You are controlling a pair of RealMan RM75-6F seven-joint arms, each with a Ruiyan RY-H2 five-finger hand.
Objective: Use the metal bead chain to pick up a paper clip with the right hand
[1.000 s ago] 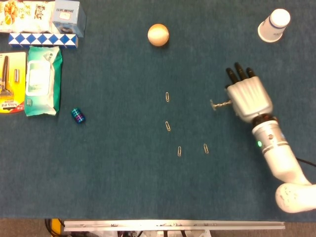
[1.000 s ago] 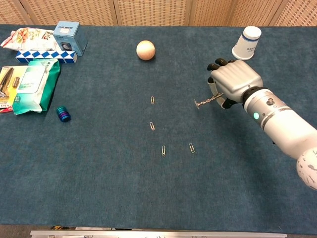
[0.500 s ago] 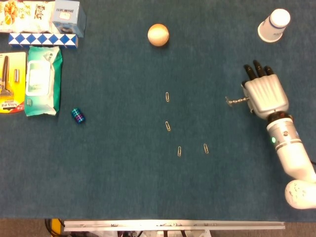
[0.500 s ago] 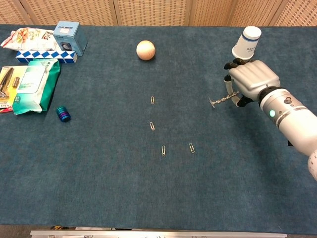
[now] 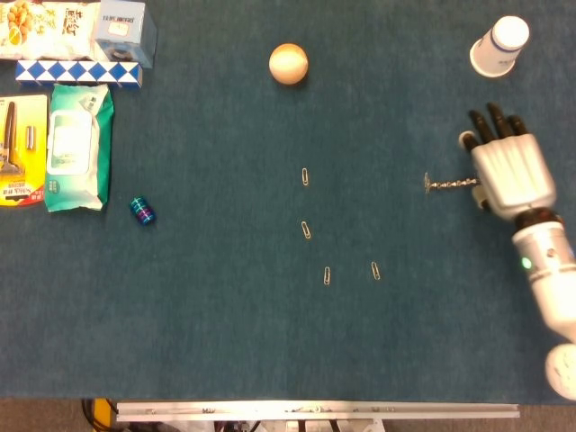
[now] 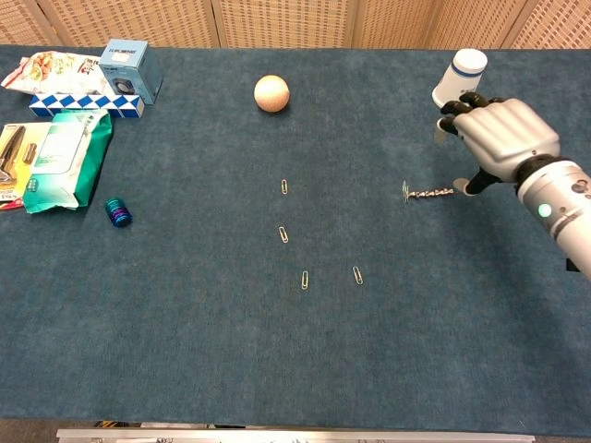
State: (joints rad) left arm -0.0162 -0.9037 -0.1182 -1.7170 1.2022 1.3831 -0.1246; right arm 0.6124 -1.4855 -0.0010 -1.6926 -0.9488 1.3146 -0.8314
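At the right edge of the blue cloth table (image 5: pixel 225 342), the right hand (image 5: pixel 510 171) sits palm down, its fingers (image 6: pixel 459 101) extended and slightly apart, with the arm running off toward the near right corner. The metal bead chain (image 5: pixel 450 184) lies stretched on the cloth, its right end at the thumb (image 6: pixel 473 184); that end is not pinched. Open cloth lies between the chain's free end and the four paper clips (image 5: pixel 307 229) scattered near the centre, well apart from the hand. The chest view shows the thumb beside the chain (the head view shows its tip beside the palm). A white paper cup (image 5: pixel 498 45) stands close behind the fingertips. A wooden ball (image 5: pixel 288 64) rests at the far middle. Along the left edge are a wet-wipes pack (image 5: pixel 77 147), a small blue can (image 5: pixel 142 211), snack packets (image 5: pixel 45 27) and a blue box (image 5: pixel 124 29).
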